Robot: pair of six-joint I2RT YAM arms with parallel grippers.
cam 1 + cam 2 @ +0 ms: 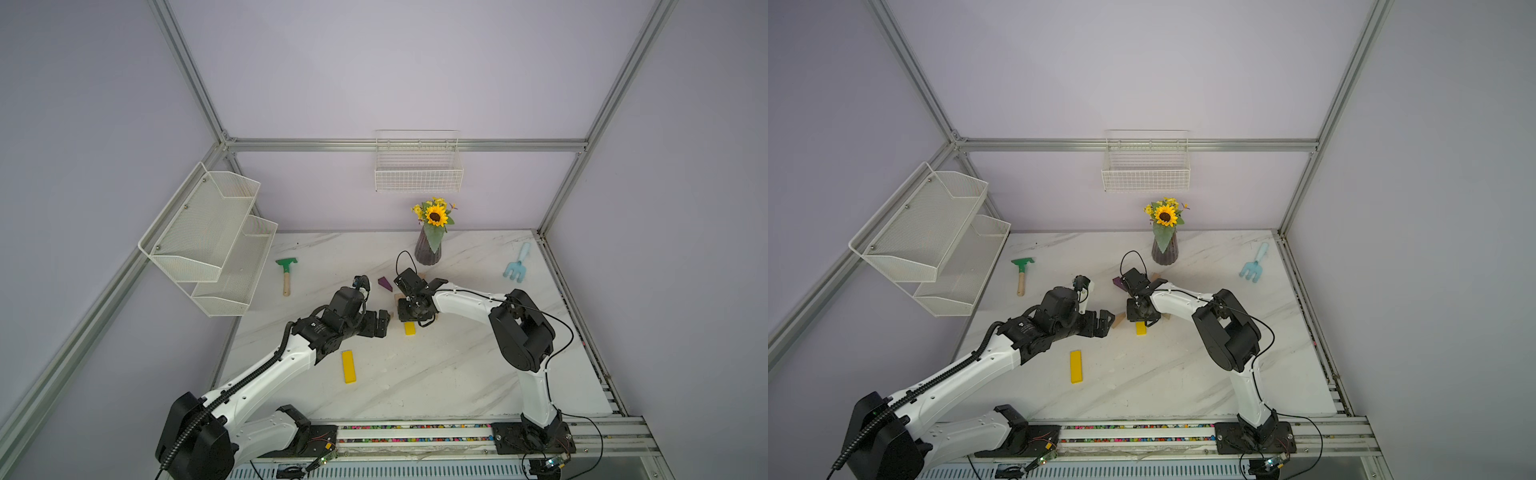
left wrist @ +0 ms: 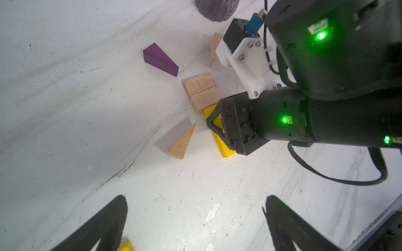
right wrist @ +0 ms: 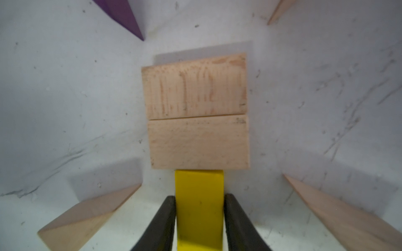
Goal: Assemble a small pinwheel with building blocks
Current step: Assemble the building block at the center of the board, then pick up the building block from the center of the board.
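Note:
Two plain wood blocks (image 3: 195,87) (image 3: 199,142) lie side by side as a square hub. A yellow bar (image 3: 199,206) butts against the nearer block, and my right gripper (image 3: 199,196) is opening at its two long sides. A purple wedge (image 3: 121,15) and wood wedges (image 3: 82,219) (image 3: 343,215) (image 3: 279,10) lie loose around the hub, apart from it. In both top views the right gripper (image 1: 409,320) points down over the bar (image 1: 409,328). My left gripper (image 1: 384,322) (image 2: 195,200) hovers open and empty just left of the hub. A second yellow bar (image 1: 348,366) lies nearer the front.
A dark vase with sunflowers (image 1: 428,249) stands just behind the blocks. A green toy hoe (image 1: 286,270) lies at the left, a light blue rake (image 1: 517,262) at the back right. White wire shelves (image 1: 208,237) and a basket (image 1: 417,170) hang on the walls.

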